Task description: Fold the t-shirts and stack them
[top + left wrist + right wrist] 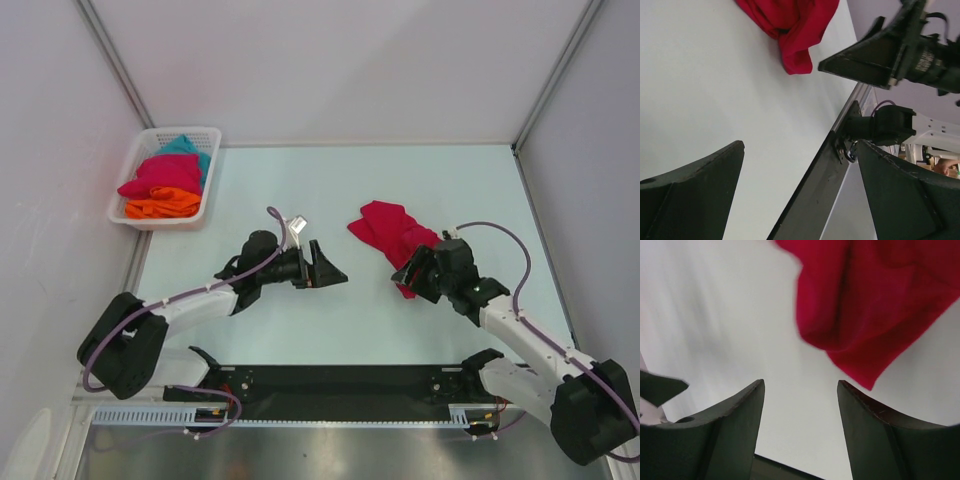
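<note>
1. Top view: white walls close in a pale desk (350,190). A white mesh basket (128,214) sits at its far left corner.
   - Piled in the basket are a teal t-shirt (185,147), a pink t-shirt (165,173) and an orange t-shirt (160,207).
   - A loose crimson t-shirt (385,228) lies crumpled on the desk right of centre.
   - The left end effector (330,265) is spread apart and empty over bare desk left of centre, apart from that shirt.
   - The right end effector (408,265) sits at the shirt's near edge. Whether it touches the cloth cannot be told from here.
2. Left wrist view: the left end effector (800,150) has its fingers (690,195) wide apart, with only bare desk between them. The loose crimson t-shirt (790,25) lies ahead at the top of the view. The right end effector (865,60) is at the upper right.
3. Right wrist view, partly blurred: the right end effector (800,385) is parted and grips nothing. The edge of the loose crimson t-shirt (875,300) lies just beyond its fingers (890,435).
</note>
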Robot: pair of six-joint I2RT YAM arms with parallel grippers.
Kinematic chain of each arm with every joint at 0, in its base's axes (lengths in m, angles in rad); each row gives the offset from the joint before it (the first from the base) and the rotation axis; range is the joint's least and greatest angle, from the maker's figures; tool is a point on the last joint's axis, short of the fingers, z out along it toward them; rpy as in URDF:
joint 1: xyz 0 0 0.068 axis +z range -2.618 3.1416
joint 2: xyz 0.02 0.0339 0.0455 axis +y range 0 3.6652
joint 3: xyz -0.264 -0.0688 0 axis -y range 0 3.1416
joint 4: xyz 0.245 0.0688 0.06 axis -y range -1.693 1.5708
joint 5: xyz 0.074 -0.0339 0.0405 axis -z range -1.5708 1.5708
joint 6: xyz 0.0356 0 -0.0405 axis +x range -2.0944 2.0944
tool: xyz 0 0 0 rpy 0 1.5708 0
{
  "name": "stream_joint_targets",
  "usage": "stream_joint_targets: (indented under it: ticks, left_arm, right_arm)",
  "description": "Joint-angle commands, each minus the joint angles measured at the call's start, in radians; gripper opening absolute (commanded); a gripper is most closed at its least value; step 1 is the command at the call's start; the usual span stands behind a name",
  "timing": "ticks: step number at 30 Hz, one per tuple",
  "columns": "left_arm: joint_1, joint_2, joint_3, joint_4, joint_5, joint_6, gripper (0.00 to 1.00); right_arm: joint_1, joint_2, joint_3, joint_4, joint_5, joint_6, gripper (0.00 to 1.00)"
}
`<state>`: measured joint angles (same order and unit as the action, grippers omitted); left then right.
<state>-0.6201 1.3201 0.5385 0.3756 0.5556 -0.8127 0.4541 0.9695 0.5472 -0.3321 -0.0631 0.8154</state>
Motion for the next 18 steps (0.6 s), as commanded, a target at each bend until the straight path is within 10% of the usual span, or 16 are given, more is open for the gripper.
stream_joint_targets:
  ticks: [1, 18]
  left_arm:
    - [-0.007, -0.041, -0.014, 0.103, 0.040, -0.032, 0.99]
    - [-0.007, 0.001, -0.006, 0.084, 0.047, -0.014, 1.00]
  right_arm:
    - [-0.090, 0.034, -0.108, 0.178, -0.104, 0.071, 0.65]
    - [-0.140, 0.028, -0.087, 0.082, -0.101, -0.001, 0.65]
